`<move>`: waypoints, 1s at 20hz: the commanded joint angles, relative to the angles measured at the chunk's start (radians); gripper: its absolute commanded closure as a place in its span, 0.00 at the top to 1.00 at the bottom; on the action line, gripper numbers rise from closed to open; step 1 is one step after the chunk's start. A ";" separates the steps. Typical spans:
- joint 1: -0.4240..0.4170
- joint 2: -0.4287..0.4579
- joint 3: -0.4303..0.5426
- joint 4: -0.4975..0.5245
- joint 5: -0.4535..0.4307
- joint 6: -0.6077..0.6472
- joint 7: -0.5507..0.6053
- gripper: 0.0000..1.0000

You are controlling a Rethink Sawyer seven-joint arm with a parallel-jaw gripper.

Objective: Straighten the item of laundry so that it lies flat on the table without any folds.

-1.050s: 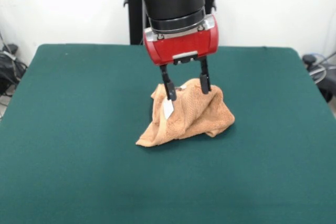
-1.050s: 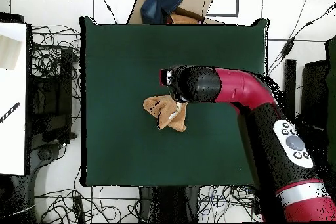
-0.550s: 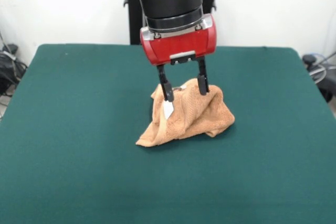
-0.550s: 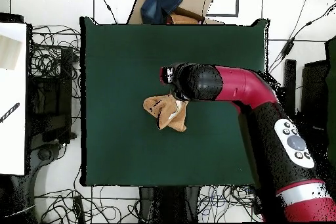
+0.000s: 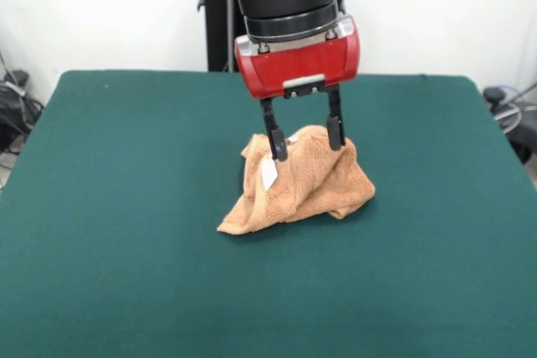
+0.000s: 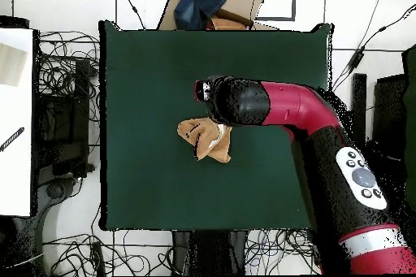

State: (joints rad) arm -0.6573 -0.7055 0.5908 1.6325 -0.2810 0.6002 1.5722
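Over the last second the gripper (image 5: 306, 145) drifted sideways and rose slightly above the towel (image 5: 298, 184), ending a little toward the right in the front view; the towel itself did not change shape or place between frames. Fingers stood spread apart, one tip at each side of the heap's peak, at or just above the cloth, with nothing pinched between them, so no fabric was lifted. Judged from this, the arm was repositioning for a grasp, not pulling, and the flattening had not begun. The towel sat bunched in a rumpled mound near the middle of the table (image 5: 117, 207), well clear of every edge. In the front view its long axis ran on a diagonal, from a low flattened corner at lower left to the bulkier folds at right, with the peak under the gripper. A small white label (image 5: 268, 173) hung on the left face of the mound, just below the left fingertip. In the overhead view the towel (image 6: 205, 139) lay partly under the arm's wrist, its exposed part tapering to corners away from the wrist.
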 commanded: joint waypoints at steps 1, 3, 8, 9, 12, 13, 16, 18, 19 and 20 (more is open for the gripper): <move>0.022 0.009 0.013 0.110 -0.018 -0.060 0.061 1.00; 0.023 0.015 0.013 0.102 -0.014 -0.047 0.054 1.00; 0.019 0.040 0.024 0.068 -0.018 -0.035 0.021 1.00; 0.014 0.049 0.030 0.062 -0.020 -0.038 0.011 1.00; -0.001 0.069 0.047 0.056 -0.023 -0.050 -0.011 1.00; 0.000 0.071 0.045 0.052 -0.023 -0.049 -0.011 1.00; 0.000 0.063 0.041 0.059 -0.026 -0.048 -0.008 1.00; -0.013 0.063 0.053 0.069 -0.026 -0.059 -0.016 1.00; -0.016 0.066 0.057 0.065 -0.025 -0.053 -0.024 1.00; -0.019 0.074 0.062 0.058 -0.026 -0.049 -0.034 1.00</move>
State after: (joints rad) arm -0.6655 -0.6740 0.5929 1.6500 -0.2811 0.5880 1.5722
